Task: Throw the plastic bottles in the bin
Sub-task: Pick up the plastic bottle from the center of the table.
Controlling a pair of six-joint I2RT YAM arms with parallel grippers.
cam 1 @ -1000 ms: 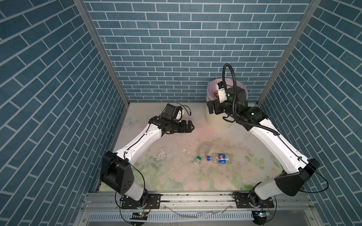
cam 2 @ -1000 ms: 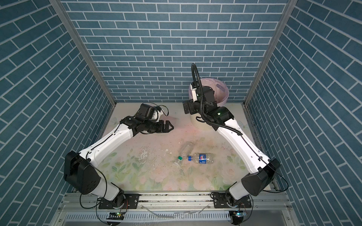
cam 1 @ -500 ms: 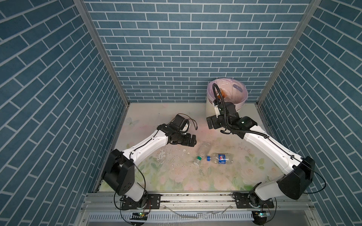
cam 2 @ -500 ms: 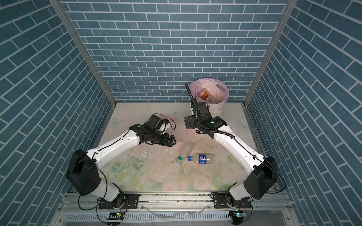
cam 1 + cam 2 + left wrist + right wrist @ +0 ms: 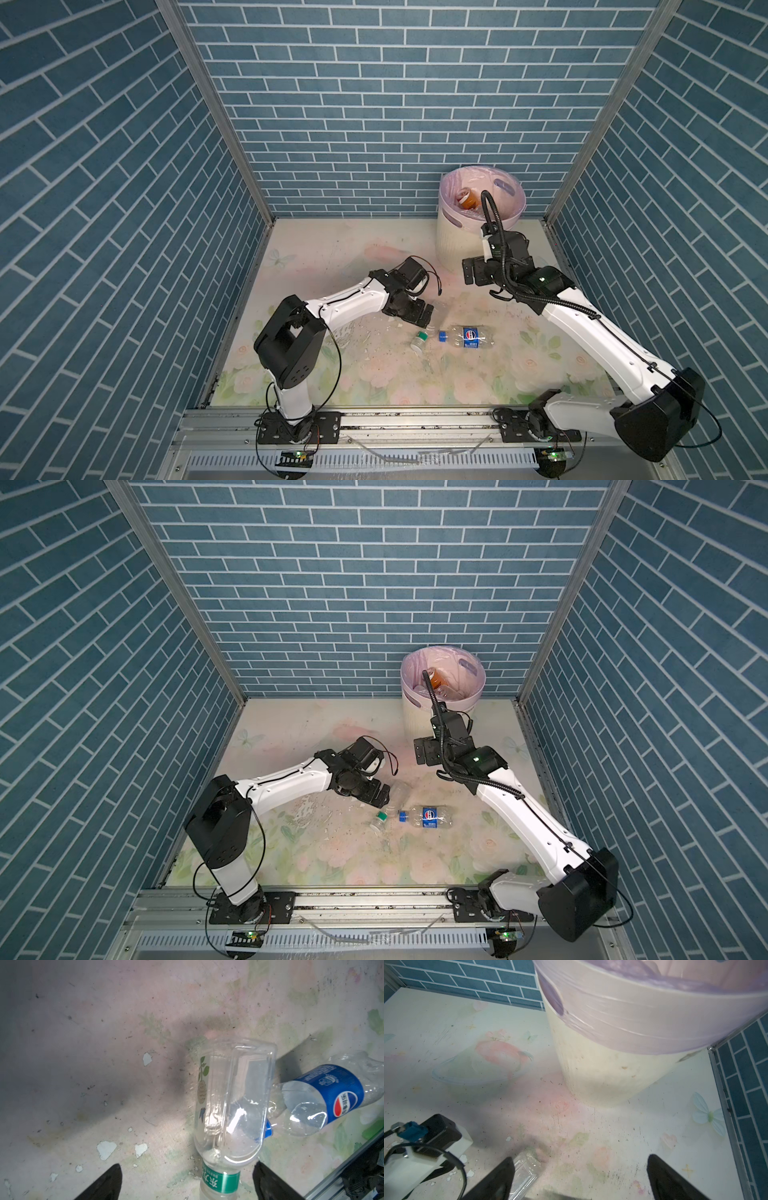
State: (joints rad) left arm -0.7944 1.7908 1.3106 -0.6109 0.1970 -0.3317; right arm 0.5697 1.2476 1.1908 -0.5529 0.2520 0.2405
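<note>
Pick-up step. Two bottles lie on the worktop (image 5: pixel 332 249). The left gripper (image 5: pixel 419 315), jaws wide and empty, hovers at the square clear bottle (image 5: pixel 232 1101), with the Pepsi bottle (image 5: pixel 469 336) just beside it. The right gripper (image 5: pixel 468 271) is open and empty near the bin (image 5: pixel 453 245). Next move, as I judge it: descend, straddle the clear body and close without nudging the Pepsi bottle.

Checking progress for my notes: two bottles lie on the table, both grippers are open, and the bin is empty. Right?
No. The bin is not empty: both top views show a brown bottle lying inside it. The rest stands.
</note>
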